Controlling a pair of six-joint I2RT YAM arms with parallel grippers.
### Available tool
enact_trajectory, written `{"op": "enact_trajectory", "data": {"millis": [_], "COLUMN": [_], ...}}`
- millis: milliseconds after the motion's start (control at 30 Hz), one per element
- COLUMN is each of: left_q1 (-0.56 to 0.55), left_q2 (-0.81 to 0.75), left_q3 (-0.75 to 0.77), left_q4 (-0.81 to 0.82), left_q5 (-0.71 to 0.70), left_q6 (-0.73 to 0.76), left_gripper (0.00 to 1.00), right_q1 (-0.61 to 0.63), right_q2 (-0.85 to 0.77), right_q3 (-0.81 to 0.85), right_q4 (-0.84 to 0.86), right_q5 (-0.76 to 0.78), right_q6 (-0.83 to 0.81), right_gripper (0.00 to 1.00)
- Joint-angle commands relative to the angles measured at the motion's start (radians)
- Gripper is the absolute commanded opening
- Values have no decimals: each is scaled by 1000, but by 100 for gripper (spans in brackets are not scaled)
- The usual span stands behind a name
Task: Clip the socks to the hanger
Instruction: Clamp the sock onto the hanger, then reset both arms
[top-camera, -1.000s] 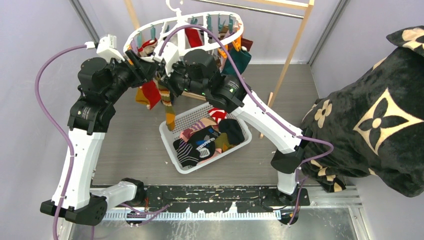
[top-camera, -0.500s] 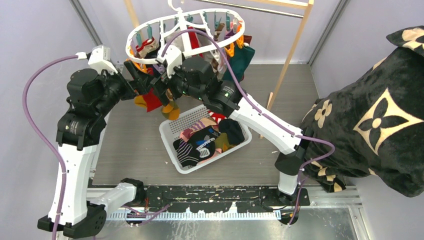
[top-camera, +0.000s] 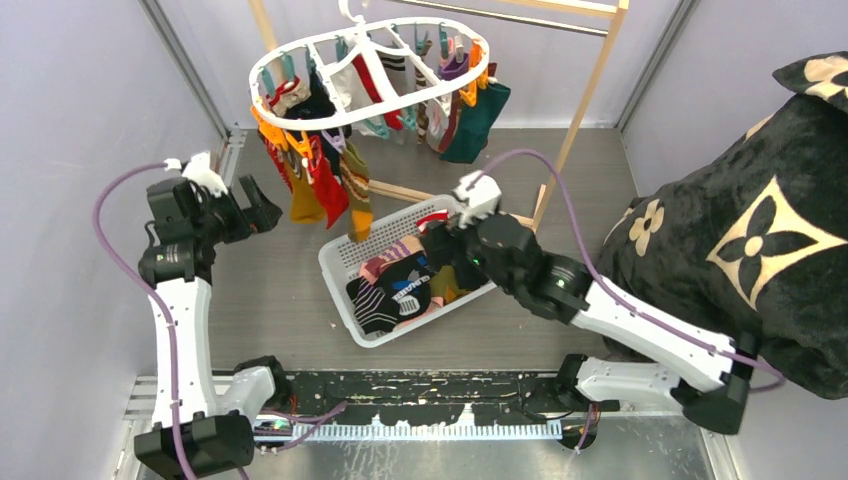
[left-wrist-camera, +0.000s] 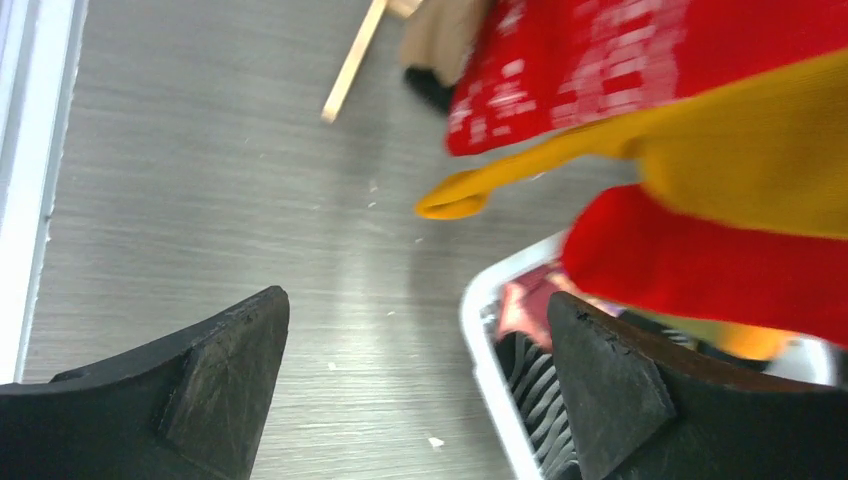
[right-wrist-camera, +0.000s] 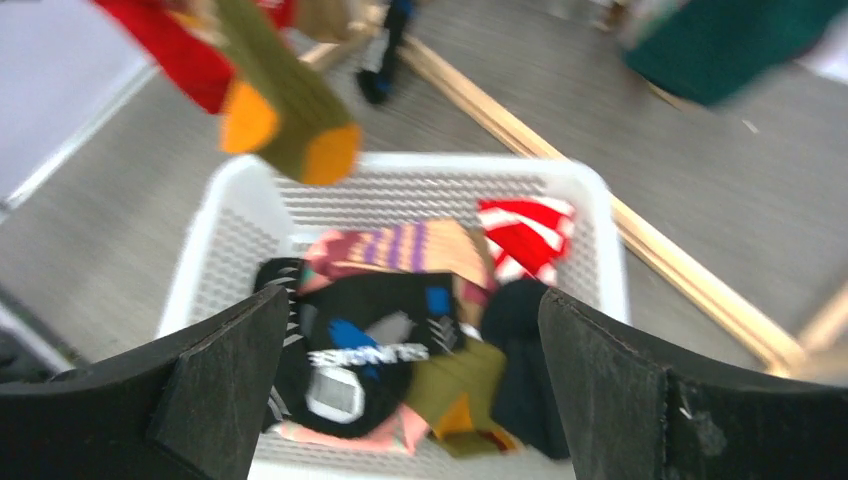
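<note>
Right end effector (right-wrist-camera: 415, 340), spread and empty, hangs over the basket (right-wrist-camera: 400, 165), likely for a sock (right-wrist-camera: 380, 345). Left end effector (left-wrist-camera: 415, 350), also spread, hovers by the counter's (top-camera: 260, 300) left edge, near the hanger (top-camera: 365, 52).

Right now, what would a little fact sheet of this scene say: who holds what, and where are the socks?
hanger: hanging up at the back, pegs around its ring
clipped socks: many, dangling from the hanger
basket: white, on the table below
loose socks: piled in the basket
left gripper: open, empty, left of the clipped socks
right gripper: open, empty, over the basket
blanket: black, flower marks, far right
</note>
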Motion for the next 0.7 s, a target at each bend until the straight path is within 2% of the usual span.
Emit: {"op": "enact_trajectory", "data": {"millis": [0,167,267,400,533,667], "left_q1": [56,57,57,57,54,55], "left_q2": [-46,-50,-7,68,160,260], "left_q3": [-202,-496,-627,-755,-836,-853], "left_q4": [230,520,697,936,1164,1298], "left_q5": [40,8,4,1,-26,-43], "left_q6": [137,177,174,169,151,140], "left_gripper": [100,100,100,100,100,100], "right_q1": [-61,-260,-344,-427,-540,-669], "right_q2": [-172,-309,-352,-350,-311,-256], "right_q3": [-192,-413,-556,-714,-790,-829], "right_q4": [29,36,137,351,456,613], "right_q5": [323,597,701,820,856,790], "right_q6": [175,299,310,281,289,215], "right_gripper": [100,100,100,100,100,100]}}
